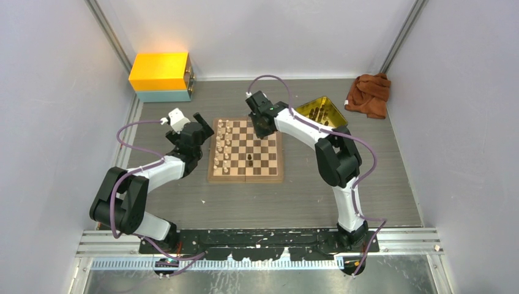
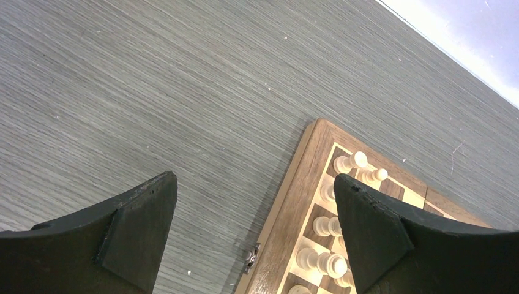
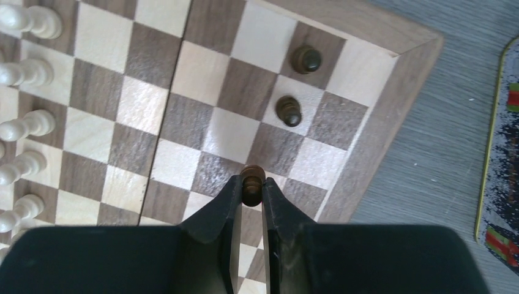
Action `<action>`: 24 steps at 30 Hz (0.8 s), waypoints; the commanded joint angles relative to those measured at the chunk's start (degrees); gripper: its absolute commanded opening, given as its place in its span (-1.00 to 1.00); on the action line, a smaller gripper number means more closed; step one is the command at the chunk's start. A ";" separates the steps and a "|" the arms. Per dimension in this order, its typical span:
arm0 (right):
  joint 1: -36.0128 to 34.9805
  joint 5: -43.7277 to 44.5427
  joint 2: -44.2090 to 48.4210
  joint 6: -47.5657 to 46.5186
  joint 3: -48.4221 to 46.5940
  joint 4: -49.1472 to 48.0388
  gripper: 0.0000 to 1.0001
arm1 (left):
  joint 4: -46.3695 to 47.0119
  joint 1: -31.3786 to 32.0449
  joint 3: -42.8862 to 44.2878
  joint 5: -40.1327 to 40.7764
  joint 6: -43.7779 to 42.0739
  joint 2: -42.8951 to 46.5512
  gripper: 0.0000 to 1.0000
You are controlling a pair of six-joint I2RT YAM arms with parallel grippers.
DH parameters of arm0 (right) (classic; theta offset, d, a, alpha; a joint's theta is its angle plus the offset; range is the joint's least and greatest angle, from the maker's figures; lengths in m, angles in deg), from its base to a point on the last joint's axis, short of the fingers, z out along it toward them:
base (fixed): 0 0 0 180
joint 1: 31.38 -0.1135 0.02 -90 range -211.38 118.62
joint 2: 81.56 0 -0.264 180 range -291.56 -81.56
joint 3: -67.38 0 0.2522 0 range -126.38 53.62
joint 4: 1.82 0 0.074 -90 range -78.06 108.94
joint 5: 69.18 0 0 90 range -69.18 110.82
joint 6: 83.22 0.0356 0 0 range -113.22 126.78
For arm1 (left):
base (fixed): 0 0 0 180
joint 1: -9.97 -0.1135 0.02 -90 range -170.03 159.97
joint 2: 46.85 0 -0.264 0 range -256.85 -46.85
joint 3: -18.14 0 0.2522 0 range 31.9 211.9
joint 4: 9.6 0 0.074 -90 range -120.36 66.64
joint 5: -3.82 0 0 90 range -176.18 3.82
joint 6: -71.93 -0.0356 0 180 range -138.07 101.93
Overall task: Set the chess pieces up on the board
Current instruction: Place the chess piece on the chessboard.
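Right gripper (image 3: 251, 195): fingers pressed together on a small dark brown turned wooden chessman (image 3: 252, 174), gripped at its sides just below the rounded head; its long axis appears upright, running along the fingers; whether its foot touches the wood cannot be told.

Location: the held piece sits low centre in the right wrist view, over the right-hand part of the square checked wooden chessboard (image 3: 379, 122), near its tan border.

Governing relation: two dark brown chessmen already standing (image 3: 305, 59) (image 3: 289, 111) lie up and to the right of the pincer, apart from it; the squares directly around the fingertips are free, so nothing seems to bar a straight set-down; the nearer standing piece is the one at risk on withdrawal.

Pale cream chessmen (image 3: 27, 122) line the left edge of that frame, well apart.

Left gripper (image 2: 252, 180): fingers spread wide, holding nothing, over the grey table (image 2: 153, 79) beside the board's border; the right arm is plainly the nearer.

The yellow tray (image 1: 333, 105) with more dark pieces lies right of the board, in the overhead view.
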 commanded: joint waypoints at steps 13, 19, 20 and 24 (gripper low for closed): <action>2.46 -0.57 0.86 1.87 -2.19 -1.24 -0.82 | 2.76 0.34 -0.08 2.25 -1.18 1.18 0.98; 2.63 -0.94 -0.71 1.97 -3.12 -1.01 -0.80 | 3.02 0.34 -0.08 2.26 -1.18 0.82 0.98; 2.69 -1.08 -0.94 1.96 -3.17 -1.05 -0.80 | 3.03 0.34 -0.08 2.26 -1.18 0.73 0.98; 2.94 -1.31 -1.59 1.94 -3.51 -1.16 -0.80 | 3.11 0.34 -0.07 2.33 -1.17 0.62 0.99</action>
